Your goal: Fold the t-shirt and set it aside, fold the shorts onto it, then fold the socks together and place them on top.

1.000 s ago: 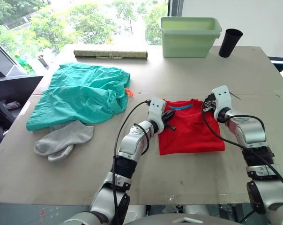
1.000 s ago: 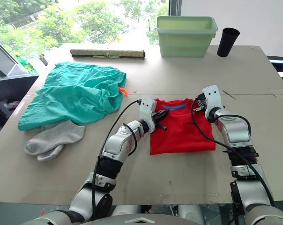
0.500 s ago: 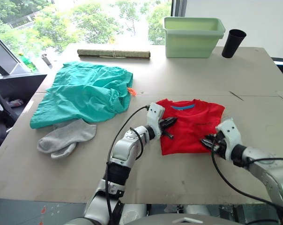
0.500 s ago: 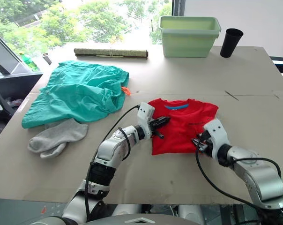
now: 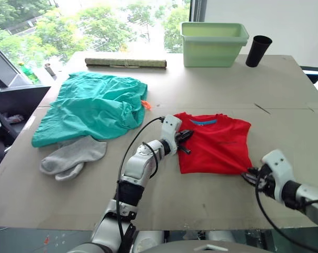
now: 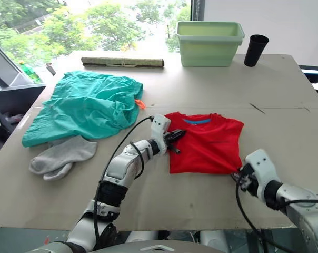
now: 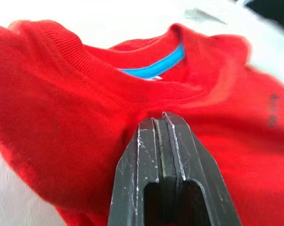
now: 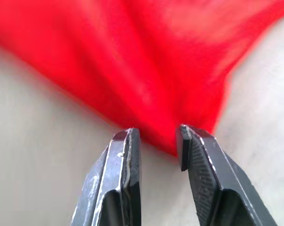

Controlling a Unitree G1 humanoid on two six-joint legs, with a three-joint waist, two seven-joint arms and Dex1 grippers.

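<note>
The t-shirt [image 5: 216,142] lies folded into a rough rectangle near the middle of the table [image 5: 211,84], collar and blue label toward twelve o'clock. Its near right corner, at about five o'clock of the cloth, is drawn out into a point. The right gripper [image 5: 250,175] sits at that corner: in the right wrist view its two fingers stand parted with the red tip between them, so the pincer looks open around the corner, not clamped on it. My reading is that it has just drawn that corner out to smooth the shirt and is opening to let it go.

The left gripper [image 5: 183,137] rests on the shirt's nine-o'clock edge, just below the collar. Its wrist view shows the fingers [image 7: 151,155] pressed together with no cloth between them, so it is closed and bearing down on the fabric, probably as an anchor so the shirt does not slide.

Outward at ten o'clock, well apart from the shirt, the shorts [image 5: 90,105] lie crumpled, orange cord at their right edge. The socks [image 5: 72,156] lie just beside their near hem, at about eight o'clock of the shirt; both seem to wait their turn. At the far edge stand a pale green tub [image 5: 214,37], a black cup [image 5: 258,50] and a rolled mat [image 5: 125,62].
</note>
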